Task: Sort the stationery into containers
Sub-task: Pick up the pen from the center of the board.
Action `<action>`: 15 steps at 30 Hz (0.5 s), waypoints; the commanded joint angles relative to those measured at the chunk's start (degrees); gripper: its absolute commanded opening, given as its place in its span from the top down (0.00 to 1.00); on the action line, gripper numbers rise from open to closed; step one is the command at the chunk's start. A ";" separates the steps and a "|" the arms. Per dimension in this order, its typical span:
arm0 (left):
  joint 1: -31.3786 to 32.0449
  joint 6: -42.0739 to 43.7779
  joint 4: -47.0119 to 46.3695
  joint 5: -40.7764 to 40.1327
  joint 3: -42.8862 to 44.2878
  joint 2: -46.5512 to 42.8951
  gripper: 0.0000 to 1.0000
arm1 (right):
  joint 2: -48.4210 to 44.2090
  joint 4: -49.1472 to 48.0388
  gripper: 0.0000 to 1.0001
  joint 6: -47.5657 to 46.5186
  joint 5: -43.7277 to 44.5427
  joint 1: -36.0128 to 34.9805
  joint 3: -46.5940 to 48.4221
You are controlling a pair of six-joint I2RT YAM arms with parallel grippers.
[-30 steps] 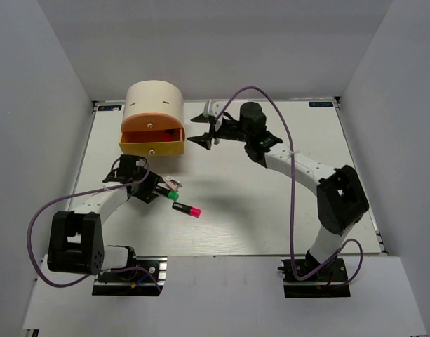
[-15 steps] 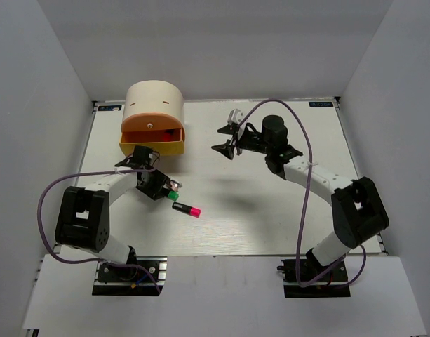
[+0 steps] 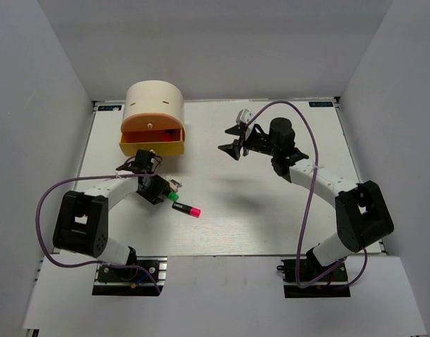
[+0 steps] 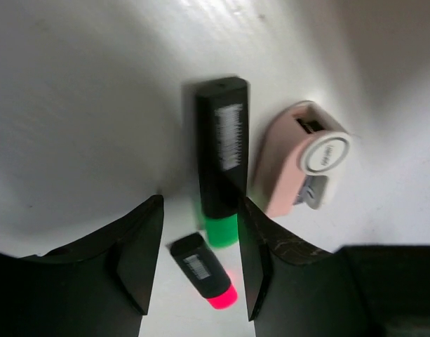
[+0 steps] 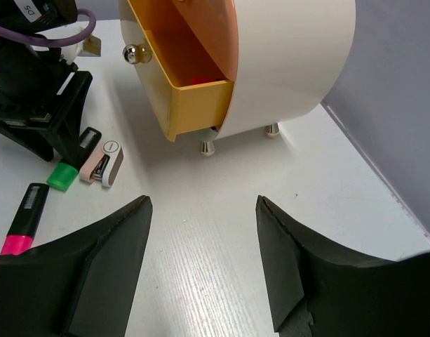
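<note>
The green-capped highlighter (image 4: 222,161) lies on the table, its cap end between the fingers of my left gripper (image 4: 199,260). The jaws are open, with a gap on the left side of the pen. A pink-capped highlighter (image 4: 204,272) lies just beyond it, and the pink-and-white piece (image 4: 302,158) rests beside the green one. The cream container unit (image 3: 155,105) stands at the back left with its yellow drawer (image 3: 151,147) pulled out. My right gripper (image 3: 229,139) hangs open and empty in the air to the right of the unit.
In the right wrist view the yellow drawer (image 5: 193,105) holds something red (image 5: 200,78), beneath the orange drawer (image 5: 207,28). White walls enclose the table on the left, back and right.
The left gripper's jaws have narrowed around the green highlighter's cap end. The right arm has drawn back to the right, away from the drawers.
</note>
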State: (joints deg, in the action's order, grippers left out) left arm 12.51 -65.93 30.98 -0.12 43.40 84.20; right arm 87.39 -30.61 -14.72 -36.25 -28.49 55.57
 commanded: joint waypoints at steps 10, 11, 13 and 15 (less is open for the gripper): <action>0.23 -1.39 -0.75 -2.43 -2.79 -1.94 0.41 | -2.23 -2.52 0.33 0.75 -1.11 0.45 -0.29; 0.23 -1.39 -1.27 -2.43 -1.57 -1.94 0.40 | -2.23 -2.44 0.33 0.57 -1.19 0.45 -0.29; 0.23 -1.39 -1.28 -2.43 -0.69 -0.63 0.40 | -2.40 -2.26 0.33 0.48 -1.19 0.63 -0.55; 0.23 -1.39 -1.28 -2.43 -0.15 -0.62 0.39 | -2.58 -2.17 0.33 0.48 -1.10 0.45 -0.90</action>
State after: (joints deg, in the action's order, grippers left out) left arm 12.51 -67.11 30.22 -0.82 41.78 83.00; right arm 87.02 -30.59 -14.11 -36.60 -28.18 55.31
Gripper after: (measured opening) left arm 0.611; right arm 0.670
